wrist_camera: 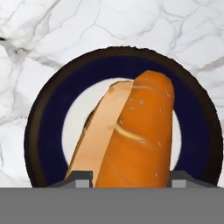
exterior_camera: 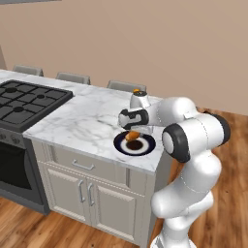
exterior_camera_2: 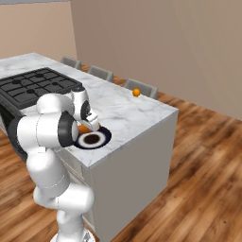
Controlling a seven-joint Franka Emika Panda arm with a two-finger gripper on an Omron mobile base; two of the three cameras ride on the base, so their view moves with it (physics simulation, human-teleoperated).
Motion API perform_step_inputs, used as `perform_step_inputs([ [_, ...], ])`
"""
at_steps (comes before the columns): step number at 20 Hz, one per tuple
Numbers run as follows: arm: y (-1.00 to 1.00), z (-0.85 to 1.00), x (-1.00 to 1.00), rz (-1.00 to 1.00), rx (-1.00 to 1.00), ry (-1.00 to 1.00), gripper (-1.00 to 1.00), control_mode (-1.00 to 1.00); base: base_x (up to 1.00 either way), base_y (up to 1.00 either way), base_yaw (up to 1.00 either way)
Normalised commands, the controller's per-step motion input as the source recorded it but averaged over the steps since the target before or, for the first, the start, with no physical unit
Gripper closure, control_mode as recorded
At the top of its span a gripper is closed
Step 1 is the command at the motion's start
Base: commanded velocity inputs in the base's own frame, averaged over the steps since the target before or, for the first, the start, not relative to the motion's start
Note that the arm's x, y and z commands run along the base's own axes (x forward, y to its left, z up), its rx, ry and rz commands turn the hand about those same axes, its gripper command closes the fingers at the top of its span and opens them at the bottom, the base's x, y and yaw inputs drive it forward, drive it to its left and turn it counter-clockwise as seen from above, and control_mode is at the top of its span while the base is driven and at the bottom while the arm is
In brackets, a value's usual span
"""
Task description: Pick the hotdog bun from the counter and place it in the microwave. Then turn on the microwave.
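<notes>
Above the dark-rimmed plate [wrist_camera: 43,131] on the bench [exterior_camera: 82,121], the end effector [wrist_camera: 127,181] is gripping the hotdog bun [wrist_camera: 140,140] between its fingertips, holding it just clear for carrying to the microwave.

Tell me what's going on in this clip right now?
The white arm's gripper is closed on the hotdog bun, holding it just above a dark-rimmed plate on the marble counter. It looks freshly lifted. A small orange item sits at the counter's far edge.
</notes>
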Motion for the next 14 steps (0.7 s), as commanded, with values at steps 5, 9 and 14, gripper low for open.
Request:
perform_step_inputs([
  [5,-0.11,0.28,-0.29,0.0,0.0,0.0,1.0,-1.0,0.0,0.0,0.0],
  [9,-0.14,0.28,-0.33,0.0,0.01,0.0,1.0,-1.0,0.0,0.0,0.0],
  [14,-0.12,0.21,-0.39,0.0,0.02,0.0,1.0,-1.0,0.0,0.0,0.0],
])
